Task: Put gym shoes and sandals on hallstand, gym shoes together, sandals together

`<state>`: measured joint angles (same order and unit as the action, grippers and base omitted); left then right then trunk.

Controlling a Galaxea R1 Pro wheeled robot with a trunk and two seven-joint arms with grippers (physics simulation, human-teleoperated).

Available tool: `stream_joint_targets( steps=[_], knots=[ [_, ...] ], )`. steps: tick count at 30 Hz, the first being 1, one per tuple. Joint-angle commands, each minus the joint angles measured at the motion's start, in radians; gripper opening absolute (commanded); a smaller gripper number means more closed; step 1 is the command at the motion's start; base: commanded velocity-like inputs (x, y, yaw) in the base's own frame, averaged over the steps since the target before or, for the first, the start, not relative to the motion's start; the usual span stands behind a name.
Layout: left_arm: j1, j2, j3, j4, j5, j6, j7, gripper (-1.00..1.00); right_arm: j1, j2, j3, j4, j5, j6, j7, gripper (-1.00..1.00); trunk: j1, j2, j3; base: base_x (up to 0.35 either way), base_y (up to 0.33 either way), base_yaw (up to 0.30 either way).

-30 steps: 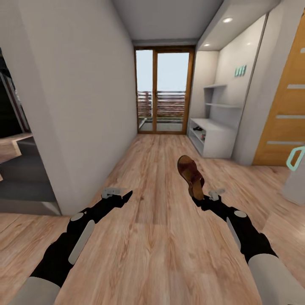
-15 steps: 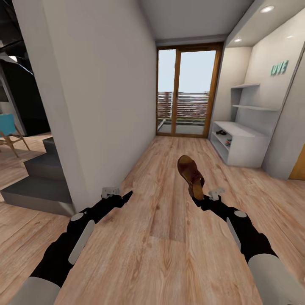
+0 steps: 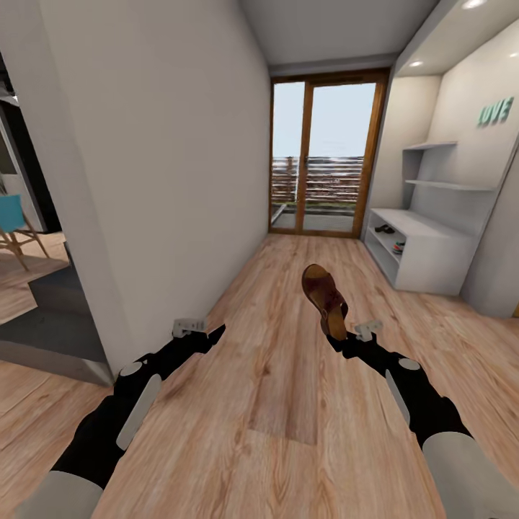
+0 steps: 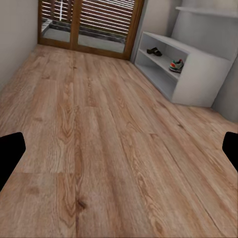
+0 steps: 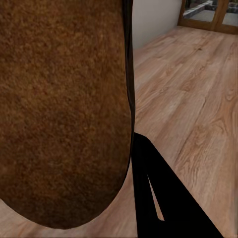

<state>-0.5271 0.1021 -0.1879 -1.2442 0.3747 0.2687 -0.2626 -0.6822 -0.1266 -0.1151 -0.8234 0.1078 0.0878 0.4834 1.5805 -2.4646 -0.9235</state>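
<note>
Your right gripper (image 3: 337, 333) is clamped on a sandal (image 3: 324, 298), which stands heel-down and toe-up above the corridor floor (image 3: 274, 404), its tan footbed facing you. Your left gripper (image 3: 193, 329) carries nothing; the left wrist view shows its two fingertips spread wide at the edges.

Over the last second the whole head view has swung: the orange door at the right has slid out of frame and the hallstand (image 3: 425, 256) now sits at the far right, slightly larger. Both arms and the sandal look unchanged against your body. So you have turned to the left, and I judge the carry about half done.

On the hallstand, one sandal (image 4: 154, 51) lies on the upper open shelf and a gym shoe (image 4: 177, 64) beside it. Its flat top looks bare.
</note>
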Motion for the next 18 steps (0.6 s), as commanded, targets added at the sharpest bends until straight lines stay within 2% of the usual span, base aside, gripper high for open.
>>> stream_joint_targets(
  steps=[1,6,11,18],
  knots=[
    [-0.001,0.001,-0.001,-0.001,0.01,0.008,0.0,1.0,0.0,0.001,-0.004,-0.002,0.006,0.006,0.006,-1.0,0.0,0.0,-0.001,0.344,-0.176,0.0],
    [-0.001,0.001,-0.001,-0.001,0.01,0.008,0.0,1.0,0.0,0.001,-0.004,-0.002,0.006,0.006,0.006,-1.0,0.0,0.0,0.0,0.261,-0.138,0.005],
    [-0.001,0.001,-0.001,-0.001,0.01,0.007,0.0,1.0,0.0,0.001,-0.004,-0.002,0.006,0.006,0.006,-1.0,0.0,0.0,0.006,0.052,-0.029,0.056],
    [-0.001,0.001,-0.001,0.0,0.01,0.007,0.0,1.0,0.0,0.001,-0.004,-0.002,0.006,0.006,0.006,-1.0,0.0,0.0,0.016,0.004,-0.002,0.144]
  ],
)
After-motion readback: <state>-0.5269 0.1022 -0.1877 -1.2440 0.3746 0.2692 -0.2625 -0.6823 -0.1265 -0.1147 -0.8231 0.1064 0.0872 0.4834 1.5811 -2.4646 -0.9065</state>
